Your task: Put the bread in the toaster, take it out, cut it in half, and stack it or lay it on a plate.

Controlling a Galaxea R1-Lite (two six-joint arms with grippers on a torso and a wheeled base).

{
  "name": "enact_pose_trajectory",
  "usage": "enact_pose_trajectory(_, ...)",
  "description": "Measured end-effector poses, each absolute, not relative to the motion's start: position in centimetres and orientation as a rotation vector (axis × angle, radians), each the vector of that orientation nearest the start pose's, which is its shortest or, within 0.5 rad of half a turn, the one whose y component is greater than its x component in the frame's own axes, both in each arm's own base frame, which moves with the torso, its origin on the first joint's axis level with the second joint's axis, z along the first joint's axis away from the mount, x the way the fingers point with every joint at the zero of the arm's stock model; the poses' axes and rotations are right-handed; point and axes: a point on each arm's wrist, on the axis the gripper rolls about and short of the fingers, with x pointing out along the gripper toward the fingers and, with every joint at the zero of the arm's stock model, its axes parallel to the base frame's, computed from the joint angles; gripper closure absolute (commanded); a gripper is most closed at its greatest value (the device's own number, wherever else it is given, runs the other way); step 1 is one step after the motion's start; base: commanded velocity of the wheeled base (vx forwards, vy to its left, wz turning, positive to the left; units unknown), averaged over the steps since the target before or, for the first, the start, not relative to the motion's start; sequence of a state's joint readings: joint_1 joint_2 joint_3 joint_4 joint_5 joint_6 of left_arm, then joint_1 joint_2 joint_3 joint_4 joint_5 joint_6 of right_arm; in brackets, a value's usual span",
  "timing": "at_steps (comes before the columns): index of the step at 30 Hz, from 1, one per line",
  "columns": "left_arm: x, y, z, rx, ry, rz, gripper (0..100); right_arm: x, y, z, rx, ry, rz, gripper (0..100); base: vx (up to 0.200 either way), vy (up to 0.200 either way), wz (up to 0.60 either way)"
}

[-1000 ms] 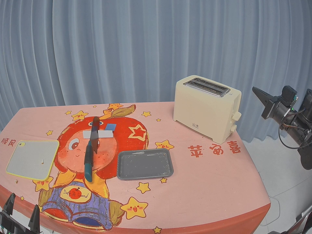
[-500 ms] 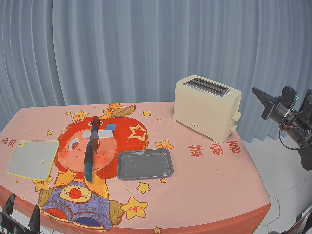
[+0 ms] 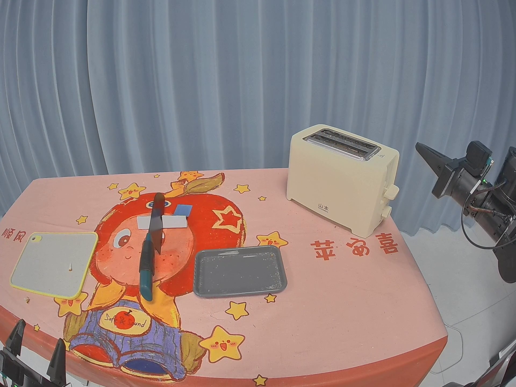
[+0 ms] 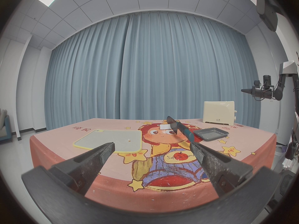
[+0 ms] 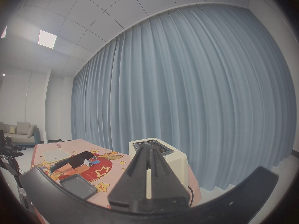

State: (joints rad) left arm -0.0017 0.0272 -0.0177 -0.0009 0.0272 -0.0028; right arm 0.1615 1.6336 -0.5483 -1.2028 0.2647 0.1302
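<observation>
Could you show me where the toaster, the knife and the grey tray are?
toaster (image 3: 336, 189), head view, front wall.
knife (image 3: 146, 283), head view, teal handle.
grey tray (image 3: 239, 271), head view, bare floor.

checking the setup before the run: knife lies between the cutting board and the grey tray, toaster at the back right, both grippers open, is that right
Not quite. The right gripper is shut, as the right wrist view shows; only the left gripper is open. The knife, cutting board, grey tray and toaster are as you say.

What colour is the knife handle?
The knife handle is teal with a black section at one end; clearest in the head view.
</observation>
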Motion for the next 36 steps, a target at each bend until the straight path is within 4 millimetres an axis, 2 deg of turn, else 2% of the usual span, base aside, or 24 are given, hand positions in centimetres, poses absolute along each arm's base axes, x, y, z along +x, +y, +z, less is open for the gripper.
enact_pose_trajectory(21, -2.2, 0.1, 8.1, -0.003, 0.009, 0.025, 0, 26.1, 4.9, 19.4, 0.122, -0.1, 0.437, 100, 0.0, 0.0, 0.0)
enact_pose_trajectory(36, -2.2, 0.1, 8.1, -0.003, 0.009, 0.025, 0, 25.5, 6.0, 19.0, 0.125, -0.079, 0.473, 100, 0.0, 0.0, 0.0)
